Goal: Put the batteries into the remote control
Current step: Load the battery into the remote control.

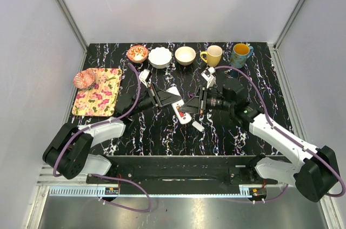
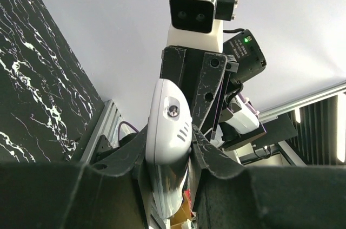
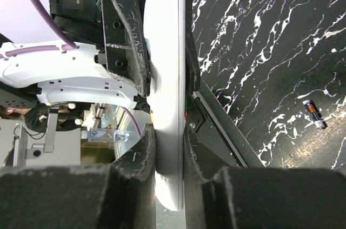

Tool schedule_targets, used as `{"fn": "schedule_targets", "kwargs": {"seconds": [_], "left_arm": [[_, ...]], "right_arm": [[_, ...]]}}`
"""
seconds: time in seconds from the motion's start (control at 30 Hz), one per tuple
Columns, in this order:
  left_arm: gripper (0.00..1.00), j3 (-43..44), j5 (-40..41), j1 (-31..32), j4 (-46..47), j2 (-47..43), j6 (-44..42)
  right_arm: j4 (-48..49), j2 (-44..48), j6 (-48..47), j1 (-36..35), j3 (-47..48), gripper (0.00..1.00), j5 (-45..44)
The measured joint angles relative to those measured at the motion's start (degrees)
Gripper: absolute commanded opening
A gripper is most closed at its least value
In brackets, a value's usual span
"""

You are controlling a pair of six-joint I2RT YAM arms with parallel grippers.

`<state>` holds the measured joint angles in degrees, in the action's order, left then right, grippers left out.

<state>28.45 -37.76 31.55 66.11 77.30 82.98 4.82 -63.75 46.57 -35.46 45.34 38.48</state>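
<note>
The left gripper (image 2: 172, 152) is closed firmly on one end of the remote control (image 2: 168, 120). The right gripper (image 3: 168, 156) has its jaws at the open battery compartment, with the bar between both arms, I think to load a battery. One battery (image 3: 314, 114) lies apart on the counter (image 3: 259, 66), not yet loaded.

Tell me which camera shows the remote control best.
Right wrist: the remote control runs edge-on down the frame, pinched between the left arm's fingers. Left wrist shows only its rounded end with a screw hole. Top view shows it small, partly covered by the arms.
</note>
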Motion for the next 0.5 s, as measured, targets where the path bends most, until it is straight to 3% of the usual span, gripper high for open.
{"fn": "schedule_targets", "kwargs": {"seconds": [0.07, 0.13, 0.17, 0.2, 0.3, 0.5], "left_arm": [[0.0, 0.0, 0.0, -0.2, -0.4, 0.0, 0.0], [0.0, 0.0, 0.1, -0.3, -0.5, 0.0, 0.0], [0.0, 0.0, 0.2, -0.3, -0.5, 0.0, 0.0], [0.0, 0.0, 0.2, -0.3, -0.5, -0.1, 0.0], [0.0, 0.0, 0.4, -0.2, -2.5, -0.9, -1.2], [0.0, 0.0, 0.5, 0.0, -7.0, -1.8, -2.7]], "right_arm": [[-1.9, -0.7, -1.0, 0.0, 1.3, 0.05, 0.0], [-4.0, -1.3, -2.5, 0.0, 2.7, 0.11, -0.3], [-5.2, -1.5, -3.3, 0.0, 3.4, 0.17, -0.4], [-6.1, -1.5, -3.8, 0.0, 3.9, 0.35, -0.5], [-7.2, -1.5, -4.8, -0.1, 4.3, 0.52, -1.0], [-9.4, -2.4, -4.7, -0.1, 4.3, 0.55, -2.9]]}}
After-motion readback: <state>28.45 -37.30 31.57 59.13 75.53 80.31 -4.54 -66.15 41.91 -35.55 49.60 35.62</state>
